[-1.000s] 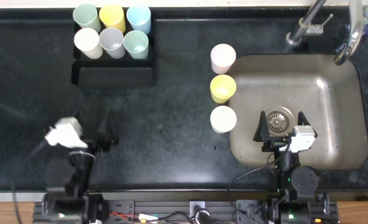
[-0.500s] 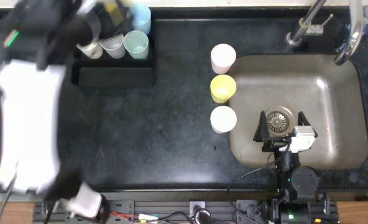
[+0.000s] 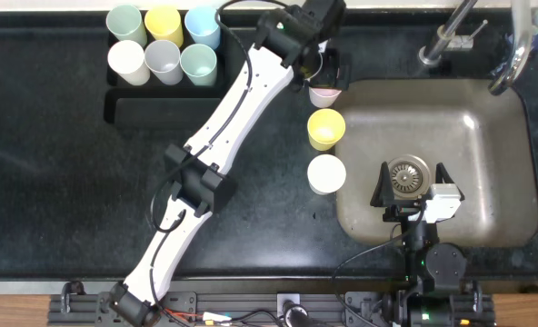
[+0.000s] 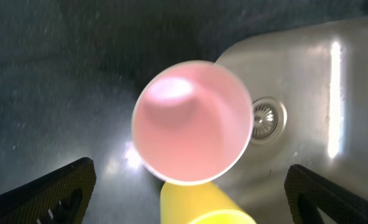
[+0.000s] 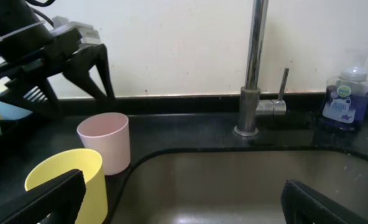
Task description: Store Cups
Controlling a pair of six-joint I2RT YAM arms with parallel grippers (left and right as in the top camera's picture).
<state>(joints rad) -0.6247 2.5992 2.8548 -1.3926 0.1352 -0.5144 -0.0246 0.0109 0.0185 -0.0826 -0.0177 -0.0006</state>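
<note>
Three cups stand in a row on the dark counter by the sink's left rim: a pink cup (image 3: 323, 94) (image 4: 193, 130) (image 5: 106, 146), a yellow cup (image 3: 326, 129) (image 4: 202, 205) (image 5: 69, 183) and a white cup (image 3: 326, 173). My left gripper (image 3: 323, 68) (image 4: 193, 199) (image 5: 72, 78) hangs open just above the pink cup, its fingers spread wider than the rim and holding nothing. My right gripper (image 3: 411, 183) (image 5: 184, 214) is open and empty over the sink, near the drain.
A black rack (image 3: 169, 111) at the back left holds several upright cups (image 3: 164, 45) in its rear rows; its front row is bare. The steel sink (image 3: 487, 136) fills the right side, with a faucet (image 3: 446, 36) (image 5: 253, 68) and a soap bottle (image 5: 349, 99) behind.
The left arm has swung from the front left, past the rack, across to the pink cup by the sink. The right arm and all cups have stayed put.
</note>
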